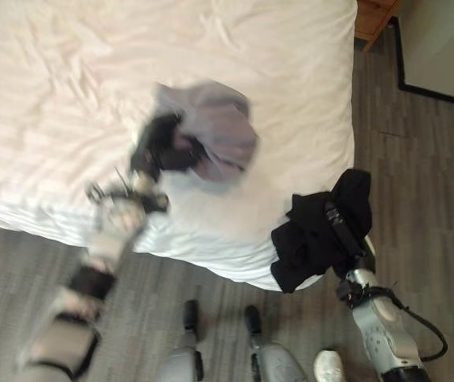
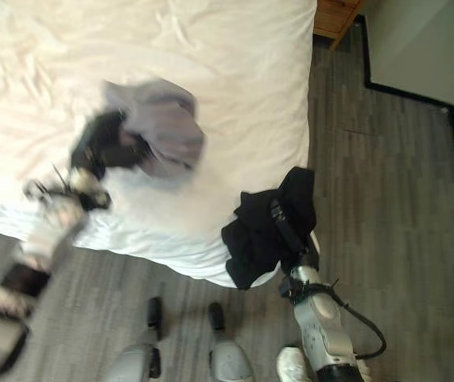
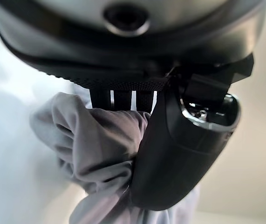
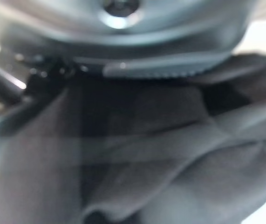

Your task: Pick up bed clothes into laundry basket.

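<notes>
Fingers (image 3: 123,98) clutch grey garment (image 1: 219,131); no writing legible.

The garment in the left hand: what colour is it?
Pale grey-lilac garment, clearest in the left wrist view.

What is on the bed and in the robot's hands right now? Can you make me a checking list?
Surface: white bed with a rumpled sheet, over a grey wood floor.
Job's things: grey garment bunched in the left hand; black garment at the bed's near corner, under the right hand. Laundry basket: nothing seen.
Clutter: nothing seen.
Hands: left hand curled round the grey garment above the bed; right hand on the black garment, its fingers buried in the cloth, grip unclear.
Cables: nothing seen apart from the robot's own.
Surroundings: wooden furniture past the bed's far corner; a white shoe on the floor by the right arm.
</notes>
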